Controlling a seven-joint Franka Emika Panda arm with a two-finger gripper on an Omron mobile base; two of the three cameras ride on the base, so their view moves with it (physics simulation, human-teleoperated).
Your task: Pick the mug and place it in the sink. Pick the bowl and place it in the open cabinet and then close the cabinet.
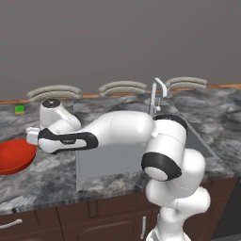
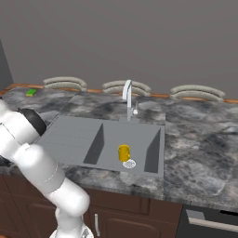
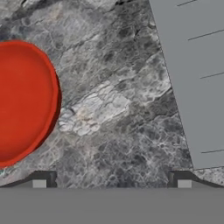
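Note:
The red bowl (image 1: pixel 14 156) sits on the stone counter at the far left; in the hand view the bowl (image 3: pixel 22 103) lies left of centre. My gripper (image 1: pixel 32 140) hovers above the bare counter to the right of the bowl. Its fingertips (image 3: pixel 41 181) stand wide apart, so the gripper (image 3: pixel 111 183) is open with only bare counter between them. The small yellow mug (image 2: pixel 124 152) stands upright in the basin of the sink (image 2: pixel 69 135), next to the drain. The sink's flat grey drainboard (image 3: pixel 197 65) lies to the right of the hand. The cabinet is in view below the counter.
A silver faucet (image 2: pixel 128 98) rises behind the sink (image 1: pixel 108 160). A small green sponge (image 1: pixel 20 109) lies at the back left of the counter. Curved grey shapes (image 1: pixel 54 92) line the back wall. Brown drawers (image 1: pixel 28 226) run below the counter edge.

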